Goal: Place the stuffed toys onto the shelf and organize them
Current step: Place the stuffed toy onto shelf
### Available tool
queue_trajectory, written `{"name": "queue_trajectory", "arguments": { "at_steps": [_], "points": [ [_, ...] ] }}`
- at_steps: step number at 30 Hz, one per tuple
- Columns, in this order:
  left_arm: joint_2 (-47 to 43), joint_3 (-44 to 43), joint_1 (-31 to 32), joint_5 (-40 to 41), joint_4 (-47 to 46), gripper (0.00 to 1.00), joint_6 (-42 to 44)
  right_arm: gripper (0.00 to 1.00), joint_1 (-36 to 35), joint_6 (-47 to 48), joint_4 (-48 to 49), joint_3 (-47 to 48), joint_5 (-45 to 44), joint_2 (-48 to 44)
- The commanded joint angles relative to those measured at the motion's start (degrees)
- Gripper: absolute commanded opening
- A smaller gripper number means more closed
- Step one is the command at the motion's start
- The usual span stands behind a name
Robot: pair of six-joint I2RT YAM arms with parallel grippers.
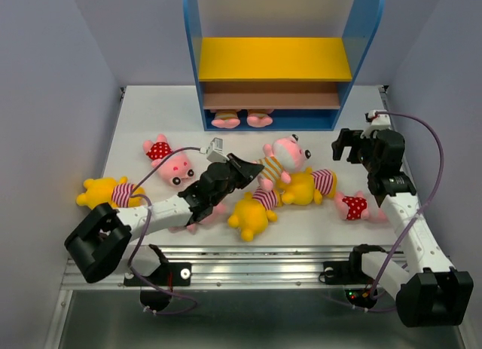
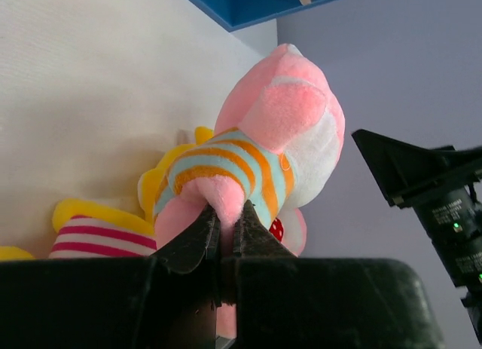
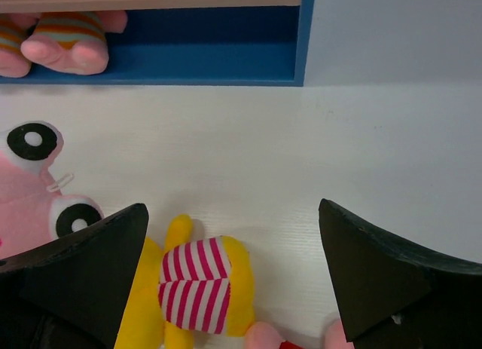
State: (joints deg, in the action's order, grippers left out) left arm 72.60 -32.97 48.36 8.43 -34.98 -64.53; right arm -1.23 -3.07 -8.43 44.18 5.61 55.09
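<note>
My left gripper (image 1: 258,169) is shut on a pink limb of a pig in a tan-striped shirt (image 1: 282,157), which stands tilted over the toy pile. In the left wrist view this pig (image 2: 263,138) fills the middle, pinched at my left gripper (image 2: 226,217). Yellow bears (image 1: 253,214) (image 1: 307,186) in red-striped shirts lie beside it. The shelf (image 1: 275,59) stands at the back, with pink plush feet (image 1: 242,120) on its blue base. My right gripper (image 1: 343,148) is open and holds nothing; in its wrist view it (image 3: 233,207) hovers above a yellow bear (image 3: 197,292).
More toys lie on the white table (image 1: 316,130): a red-dotted pig (image 1: 159,149), a pig head (image 1: 178,169), a yellow bear (image 1: 104,191) at the left and a red-dotted pig (image 1: 353,206) at the right. Grey walls close both sides.
</note>
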Motion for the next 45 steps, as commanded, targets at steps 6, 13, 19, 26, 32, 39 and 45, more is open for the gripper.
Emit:
{"name": "queue_trajectory", "arguments": {
  "at_steps": [6,13,19,26,32,39,45],
  "points": [
    [9.57,-7.45,3.67,17.49,-3.95,0.00,-10.26,1.00,1.50,-2.47,6.05,-1.47,2.13,-3.06],
    [22.93,-17.29,3.85,18.56,-4.48,0.00,-13.51,1.00,1.50,-2.73,5.96,-1.64,1.95,-4.29],
    [31.28,-25.55,3.76,18.82,-4.22,0.00,-16.94,1.00,1.50,-3.08,5.88,-1.82,2.57,-5.08],
    [38.22,-34.25,3.32,20.49,-2.55,0.00,-17.64,1.00,1.50,-3.08,5.88,-2.00,2.74,-5.61],
    [43.94,-41.02,2.44,21.63,-1.58,0.00,-19.31,1.00,1.50,-2.99,5.88,-2.00,2.74,-5.96],
    [50.00,-47.79,0.86,20.49,-1.14,0.00,-21.78,1.00,1.50,-2.82,5.88,-2.08,3.01,-6.05],
    [52.73,-52.37,0.33,21.98,1.32,0.00,-22.21,1.00,1.50,-2.55,5.96,-2.08,2.74,-6.05]
  ]
}}
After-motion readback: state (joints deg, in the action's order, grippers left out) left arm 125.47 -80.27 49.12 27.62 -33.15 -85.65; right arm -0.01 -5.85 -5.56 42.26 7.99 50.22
